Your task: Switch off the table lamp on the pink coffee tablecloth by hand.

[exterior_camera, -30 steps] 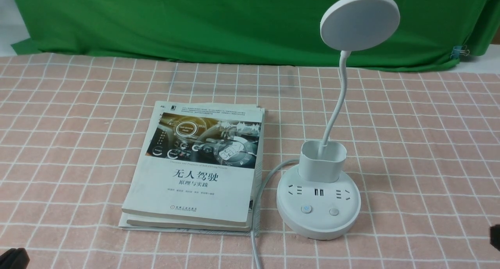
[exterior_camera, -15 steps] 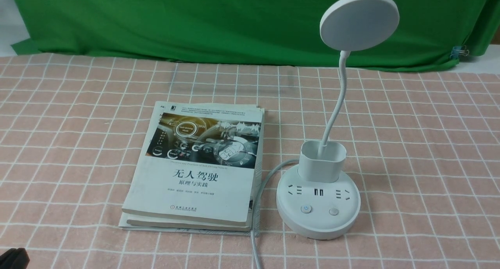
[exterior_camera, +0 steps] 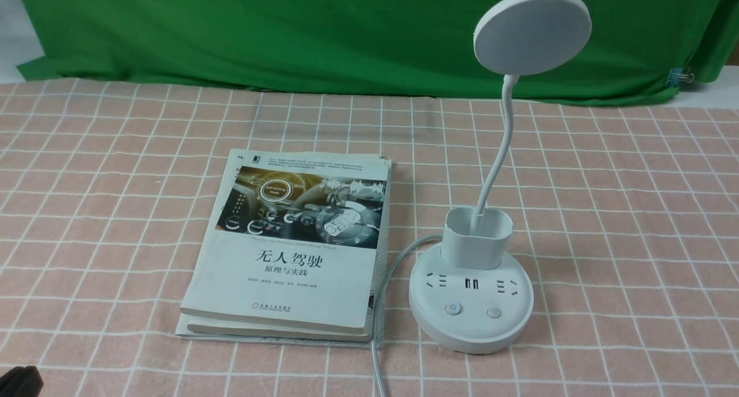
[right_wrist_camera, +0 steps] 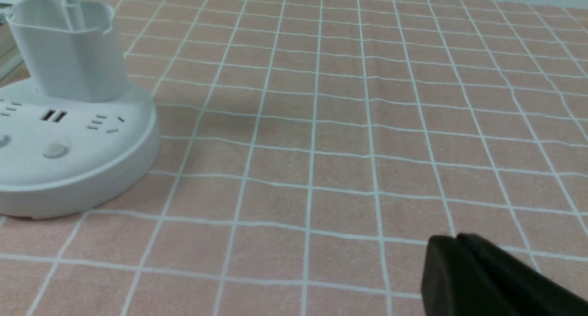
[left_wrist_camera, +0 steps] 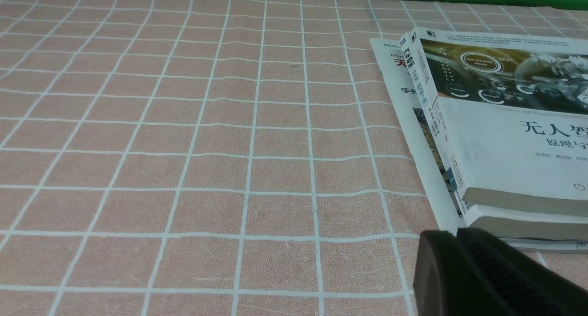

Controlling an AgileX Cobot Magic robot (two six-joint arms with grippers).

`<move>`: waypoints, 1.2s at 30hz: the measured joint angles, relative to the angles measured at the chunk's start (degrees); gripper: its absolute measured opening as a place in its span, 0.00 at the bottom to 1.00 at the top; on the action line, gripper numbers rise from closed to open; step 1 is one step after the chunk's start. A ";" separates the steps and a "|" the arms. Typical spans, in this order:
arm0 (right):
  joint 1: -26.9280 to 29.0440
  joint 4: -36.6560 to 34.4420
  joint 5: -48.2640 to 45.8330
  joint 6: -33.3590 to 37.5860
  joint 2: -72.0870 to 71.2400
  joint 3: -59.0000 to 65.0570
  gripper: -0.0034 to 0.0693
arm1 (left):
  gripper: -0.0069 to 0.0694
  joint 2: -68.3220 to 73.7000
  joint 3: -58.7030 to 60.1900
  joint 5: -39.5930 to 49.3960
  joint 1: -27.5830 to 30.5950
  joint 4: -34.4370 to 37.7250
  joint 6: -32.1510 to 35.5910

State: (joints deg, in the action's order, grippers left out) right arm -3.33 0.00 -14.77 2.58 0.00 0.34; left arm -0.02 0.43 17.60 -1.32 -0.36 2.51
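The white table lamp (exterior_camera: 470, 310) stands on the pink coffee tablecloth (exterior_camera: 606, 212), right of centre. Its disc head (exterior_camera: 532, 32) is raised on the thin neck, and the cup holder (exterior_camera: 477, 238) sits on the round base. Two buttons (exterior_camera: 453, 309) sit at the base's near side. The lamp's base also shows in the right wrist view (right_wrist_camera: 69, 146). My right gripper (right_wrist_camera: 457, 237) is shut and empty, low over the cloth well to the right of the base, and out of the front view. My left gripper (left_wrist_camera: 457, 233) is shut and empty beside the book's near corner; only a black part (exterior_camera: 20, 378) shows in front.
A stack of three books (exterior_camera: 294, 241) lies left of the lamp, also seen in the left wrist view (left_wrist_camera: 505, 137). The lamp's grey cable (exterior_camera: 378, 339) runs along the books toward the near edge. A green backdrop cloth (exterior_camera: 288, 33) hangs behind.
A black part of my right gripper at the front view's right edge one second ago has gone out of view. The lamp, books and left gripper have not moved.
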 joint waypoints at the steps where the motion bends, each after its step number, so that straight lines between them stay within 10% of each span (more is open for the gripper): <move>1: 0.00 0.00 0.00 0.00 0.00 0.00 0.10 | 0.10 0.00 0.00 0.00 0.00 0.00 0.00; 36: 0.00 0.00 0.05 0.00 0.00 0.00 0.22 | 0.10 0.00 0.00 0.00 0.00 0.00 0.00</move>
State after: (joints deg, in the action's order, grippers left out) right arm -3.33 0.00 -14.72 2.58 0.00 0.34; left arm -0.02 0.43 17.60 -1.32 -0.36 2.51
